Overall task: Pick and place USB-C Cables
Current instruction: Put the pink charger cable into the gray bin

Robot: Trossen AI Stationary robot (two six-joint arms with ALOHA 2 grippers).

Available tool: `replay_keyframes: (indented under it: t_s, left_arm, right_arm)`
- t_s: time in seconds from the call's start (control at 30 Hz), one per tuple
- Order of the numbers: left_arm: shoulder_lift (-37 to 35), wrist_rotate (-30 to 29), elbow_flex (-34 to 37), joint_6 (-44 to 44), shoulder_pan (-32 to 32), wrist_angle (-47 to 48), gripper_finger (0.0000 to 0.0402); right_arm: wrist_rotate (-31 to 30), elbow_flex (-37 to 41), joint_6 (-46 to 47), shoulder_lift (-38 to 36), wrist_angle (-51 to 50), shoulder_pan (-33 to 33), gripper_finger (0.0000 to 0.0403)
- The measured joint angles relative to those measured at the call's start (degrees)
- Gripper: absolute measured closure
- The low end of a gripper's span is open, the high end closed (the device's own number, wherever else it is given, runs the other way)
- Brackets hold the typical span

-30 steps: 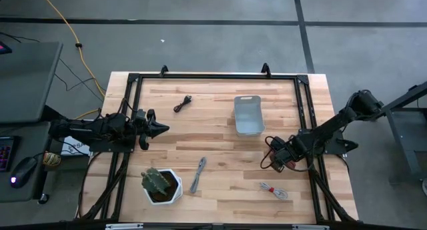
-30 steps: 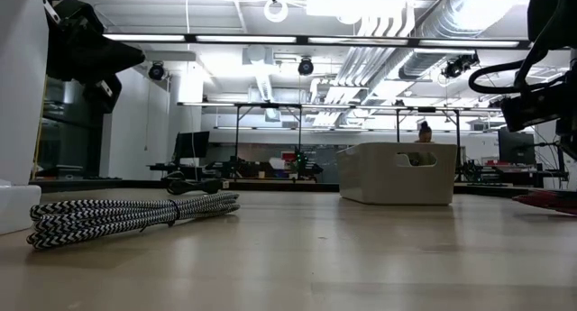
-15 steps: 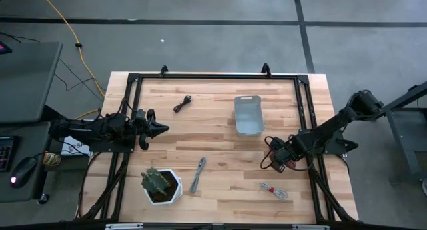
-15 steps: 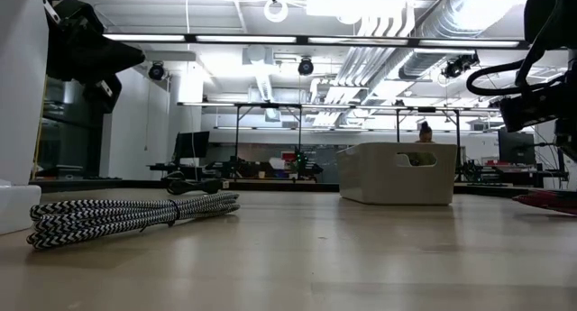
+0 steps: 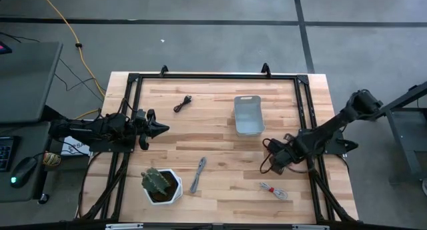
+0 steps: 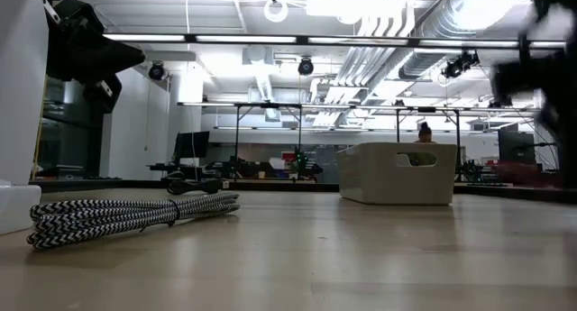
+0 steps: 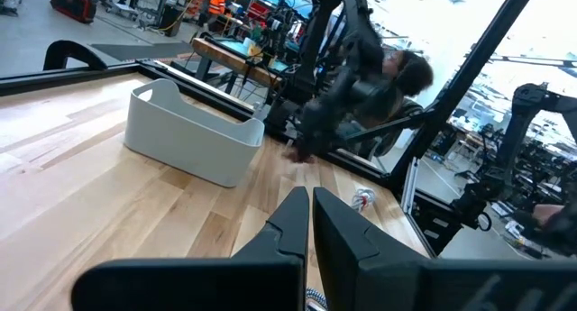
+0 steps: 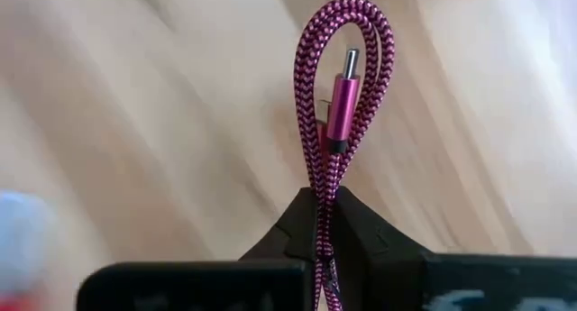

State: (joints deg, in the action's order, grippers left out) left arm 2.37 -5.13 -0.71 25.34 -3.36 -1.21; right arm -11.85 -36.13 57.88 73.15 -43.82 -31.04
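Right fingers (image 8: 322, 212): clamping the dark red cable (image 8: 338, 95), its loop sticking out past the tips, above the surface (image 5: 220, 140).
Tray (image 5: 247, 115): sitting just beyond them.
Left fingers (image 7: 309, 223): pressing together, waiting well apart.

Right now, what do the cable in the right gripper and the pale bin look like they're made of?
The dark red cable, pinched in the right gripper, looks sheathed in braided fabric: a woven magenta-and-dark pattern runs along it. Its plug seems metal, with a shiny silver tip and a glossy magenta shell. The pale bin looks like matte moulded plastic, with smooth walls and rounded corners.
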Motion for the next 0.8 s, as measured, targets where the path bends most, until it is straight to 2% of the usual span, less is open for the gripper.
replay_keyframes:
  t_s: [0.13, 0.27, 0.43, 0.53, 0.63, 0.8]
  left_arm:
    - [0.0, 0.0, 0.0, 0.0, 0.0, 0.0, 0.0401]
    - [0.0, 0.0, 0.0, 0.0, 0.0, 0.0, 0.0401]
    - [0.0, 0.0, 0.0, 0.0, 0.0, 0.0, 0.0401]
    - [0.0, 0.0, 0.0, 0.0, 0.0, 0.0, 0.0401]
    - [0.0, 0.0, 0.0, 0.0, 0.0, 0.0, 0.0401]
    - [0.0, 0.0, 0.0, 0.0, 0.0, 0.0, 0.0401]
  right_arm:
    - [-8.4, -5.2, -3.0, -3.9, -3.5, -3.3, 0.0402]
    - [-20.4, -10.1, -7.9, -9.0, -3.2, -7.3, 0.0403]
    - [-33.5, -12.0, -19.1, -15.3, 3.5, -12.8, 0.0403]
    - [-35.7, -10.8, -24.2, -18.4, 8.8, -15.0, 0.0402]
    - [-35.7, -10.5, -24.7, -19.4, 9.5, -15.7, 0.0403]
    - [-34.0, -10.5, -27.9, -19.3, 11.1, -12.5, 0.0403]
